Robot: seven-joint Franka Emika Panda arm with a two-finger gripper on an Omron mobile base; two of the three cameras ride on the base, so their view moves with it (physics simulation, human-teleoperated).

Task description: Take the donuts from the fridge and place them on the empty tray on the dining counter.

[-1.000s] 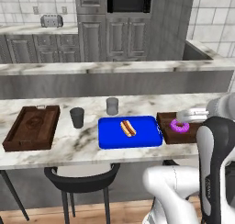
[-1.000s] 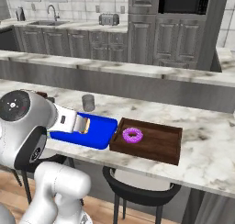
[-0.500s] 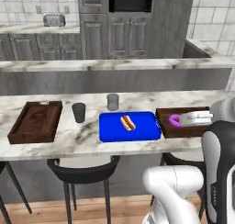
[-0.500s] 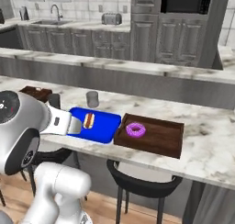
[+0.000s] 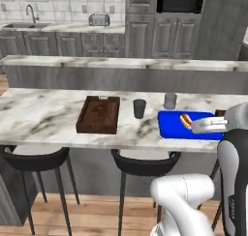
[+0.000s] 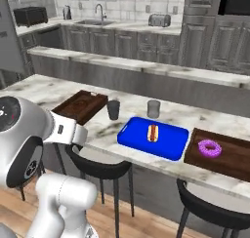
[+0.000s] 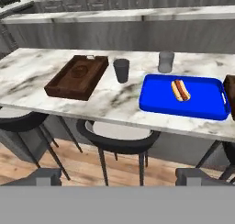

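Base has backed off. Purple-iced ring donut [image 6: 210,148] sits in dark brown wooden tray [image 6: 229,163], far right of gripper [image 7: 120,176]; fingers spread, empty. One delivered.

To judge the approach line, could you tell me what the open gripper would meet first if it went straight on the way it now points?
Probably the dining counter, around the bare marble between the dark cup and the blue tray; depth is unclear.
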